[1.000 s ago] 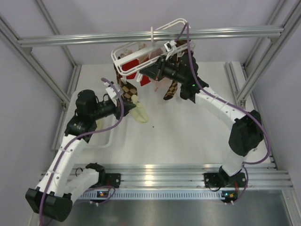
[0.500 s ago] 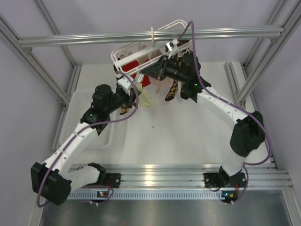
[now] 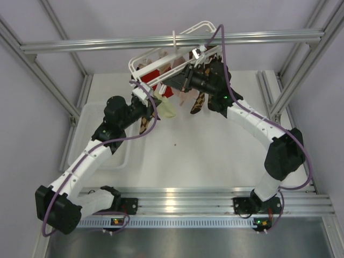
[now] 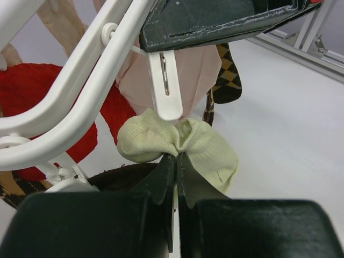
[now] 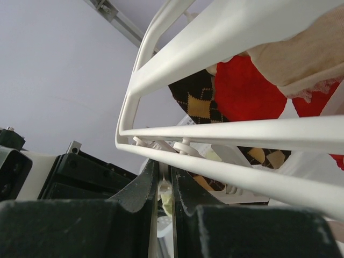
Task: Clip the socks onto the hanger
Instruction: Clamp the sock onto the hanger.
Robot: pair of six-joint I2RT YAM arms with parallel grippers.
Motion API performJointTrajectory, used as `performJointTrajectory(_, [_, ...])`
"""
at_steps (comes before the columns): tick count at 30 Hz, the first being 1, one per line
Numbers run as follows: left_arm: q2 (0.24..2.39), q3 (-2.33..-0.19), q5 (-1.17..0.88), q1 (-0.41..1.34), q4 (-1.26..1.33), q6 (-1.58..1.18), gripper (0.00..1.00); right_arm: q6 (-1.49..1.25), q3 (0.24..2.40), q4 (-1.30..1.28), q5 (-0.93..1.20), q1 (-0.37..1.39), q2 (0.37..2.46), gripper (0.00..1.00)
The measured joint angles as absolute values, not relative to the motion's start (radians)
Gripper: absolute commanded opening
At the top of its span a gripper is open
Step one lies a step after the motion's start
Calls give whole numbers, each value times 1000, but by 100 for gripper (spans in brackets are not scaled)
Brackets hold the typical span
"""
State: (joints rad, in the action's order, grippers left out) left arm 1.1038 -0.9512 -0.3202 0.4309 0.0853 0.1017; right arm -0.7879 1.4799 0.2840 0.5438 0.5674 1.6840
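Our left hand [image 4: 176, 159] pinches the pale sock [image 4: 210, 153] tight by its bunched middle, holding it just under a white clip [image 4: 167, 94] of the hanger [image 4: 75, 88], while our right hand [image 5: 164, 183], nearly closed, nips that clip, seemingly to ready it.

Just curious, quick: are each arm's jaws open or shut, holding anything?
Left gripper: closed, holding the pale yellow sock.
Right gripper: closed, pinching a white clip of the hanger.

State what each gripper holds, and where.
Left gripper pinches the sock at a bunched fold; right gripper squeezes a clip by its top.
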Motion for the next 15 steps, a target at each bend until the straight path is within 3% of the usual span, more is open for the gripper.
performJointTrajectory(15, [1093, -951, -347, 431, 99, 82, 0, -788, 1480, 283, 543, 567, 1684, 0])
